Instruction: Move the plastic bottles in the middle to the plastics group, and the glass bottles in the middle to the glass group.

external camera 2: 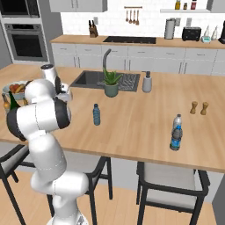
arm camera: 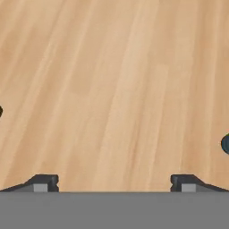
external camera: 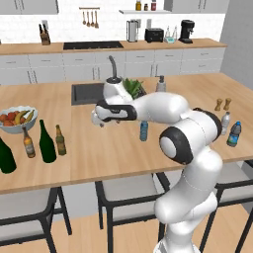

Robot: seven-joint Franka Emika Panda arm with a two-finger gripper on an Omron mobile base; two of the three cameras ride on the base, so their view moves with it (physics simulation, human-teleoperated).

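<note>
In the left base view, four bottles are seen at the left end of the wooden surface [external camera: 113, 153], near the fruit bowl [external camera: 17, 120]: a wide dark green bottle [external camera: 6, 156], a small brown beer bottle [external camera: 28, 143], a tall green wine bottle [external camera: 47, 143] and an amber beer bottle [external camera: 60, 141]. The last two stand just beside the first pair, so the glass part of the task is judged done. The small blue plastic bottle [external camera: 144, 131] is seen upright near the middle of the surface, well apart from the plastics pair at the right end, a clear bottle [external camera: 226, 123] and a blue dark-capped bottle [external camera: 234, 134]. That move is judged to be what is left. The hand [external camera: 97, 119] is held above the surface, between the glass bottles and the blue bottle, touching neither.

In the right base view, the small blue bottle [external camera 2: 96, 114] is again found alone in the middle, with the plastics pair [external camera 2: 176, 133] far off toward the pepper mills [external camera 2: 199, 108]. The hand is largely hidden behind the arm here.

In the hand view, the two fingertips [arm camera: 44, 182] are seen spread wide with bare wood between them; nothing is held.
</note>
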